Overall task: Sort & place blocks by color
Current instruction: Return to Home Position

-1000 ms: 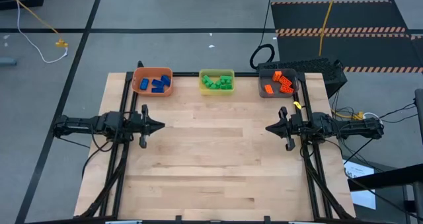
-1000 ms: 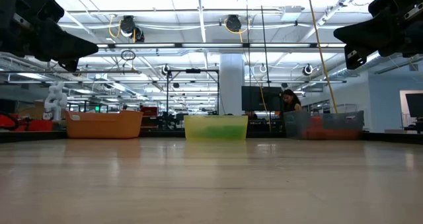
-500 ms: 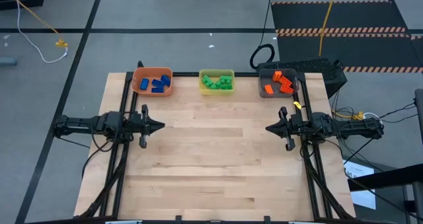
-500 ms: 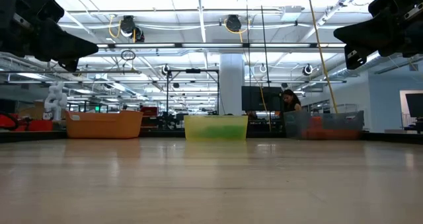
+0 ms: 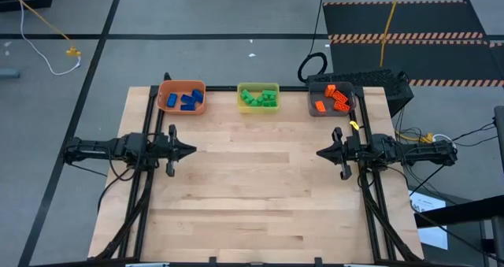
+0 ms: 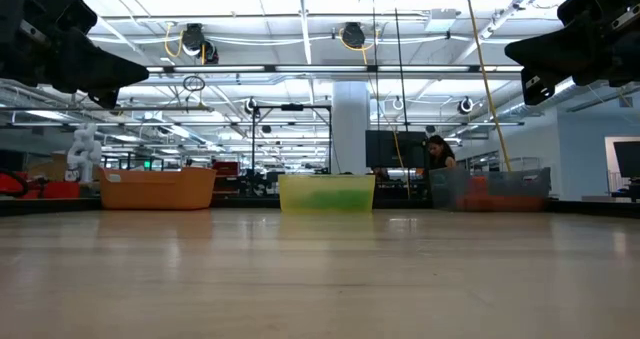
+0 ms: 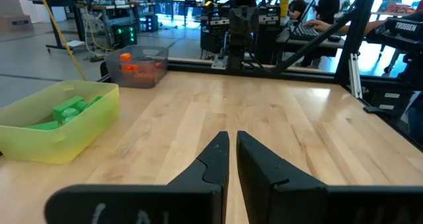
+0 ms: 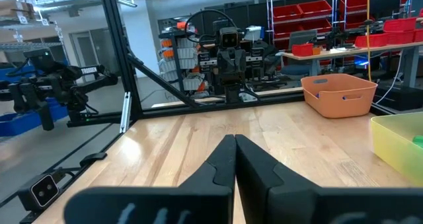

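Blue blocks [image 5: 186, 101] lie in the orange bin [image 5: 182, 85] at the far left. Green blocks [image 5: 259, 98] fill the yellow bin [image 5: 258, 87] in the middle, also seen as green blocks [image 7: 66, 110] in the left wrist view. Orange blocks [image 5: 333, 98] sit in the grey bin [image 5: 314, 109] at the far right. My left gripper [image 5: 193, 150] hovers shut over the table's left side. My right gripper [image 5: 319, 152] hovers shut over the right side. Both point toward the table's middle and hold nothing.
The three bins stand in a row along the far edge of the wooden table [image 5: 252, 196]. Black frame rails [image 5: 146, 141] run along both sides. Cables and a dark box [image 5: 370, 82] lie past the far right corner. A person [image 6: 438, 154] stands in the room behind.
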